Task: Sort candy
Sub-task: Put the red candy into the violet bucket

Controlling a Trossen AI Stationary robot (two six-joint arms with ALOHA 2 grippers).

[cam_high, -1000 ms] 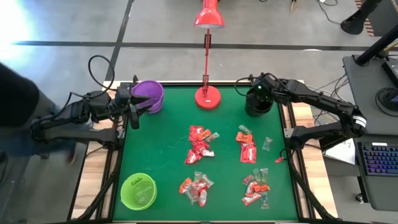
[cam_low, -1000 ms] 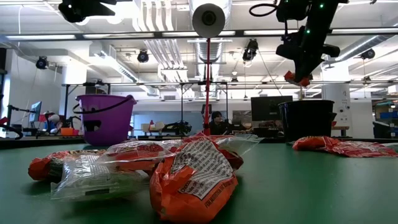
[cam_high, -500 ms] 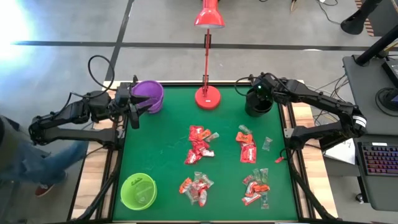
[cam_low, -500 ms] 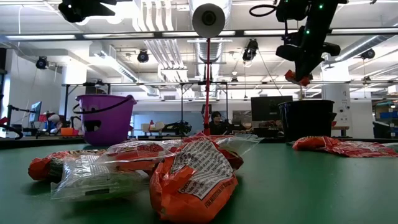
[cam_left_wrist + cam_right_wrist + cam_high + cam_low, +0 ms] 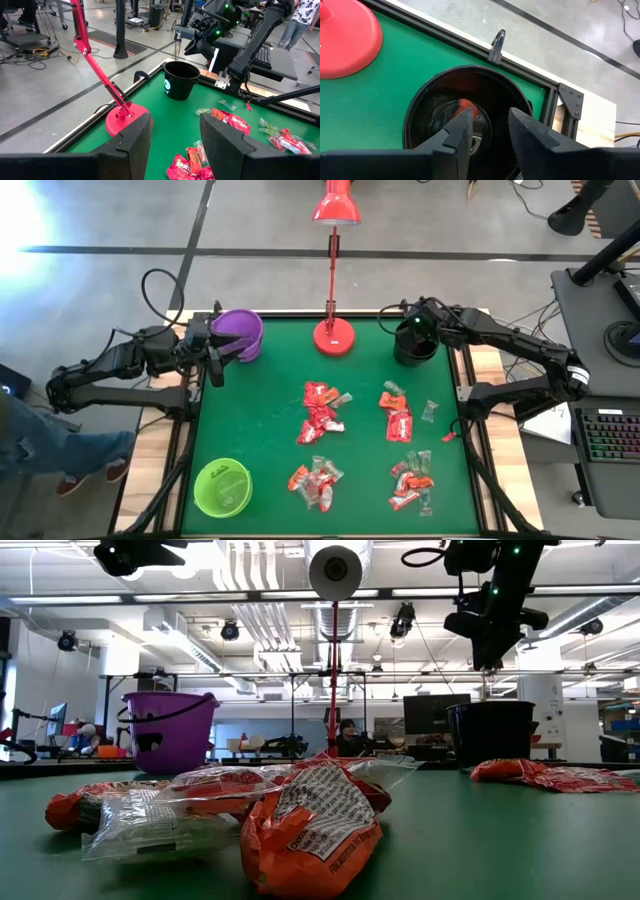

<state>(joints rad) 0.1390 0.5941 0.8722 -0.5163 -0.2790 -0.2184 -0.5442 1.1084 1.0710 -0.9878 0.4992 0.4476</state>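
The candy lies in several small heaps on the green table: (image 5: 322,412), (image 5: 396,415), (image 5: 315,480), (image 5: 412,478), and close up in the low view (image 5: 300,815). My right gripper (image 5: 490,117) hangs open above the black cup (image 5: 414,345) at the far right, with nothing between its fingers. A blurred red candy (image 5: 465,106) shows inside that cup. My left gripper (image 5: 175,125) waits open and empty beside the purple cup (image 5: 238,332) at the far left.
A green cup (image 5: 222,487) stands at the near left corner. The red lamp's base (image 5: 334,336) sits at the far middle, between the purple and black cups. A person's legs (image 5: 60,455) are on the floor to the left of the table.
My right gripper has stayed above the black cup and opened. The red candy it held at its fingertips is gone from them and has fallen into the cup.
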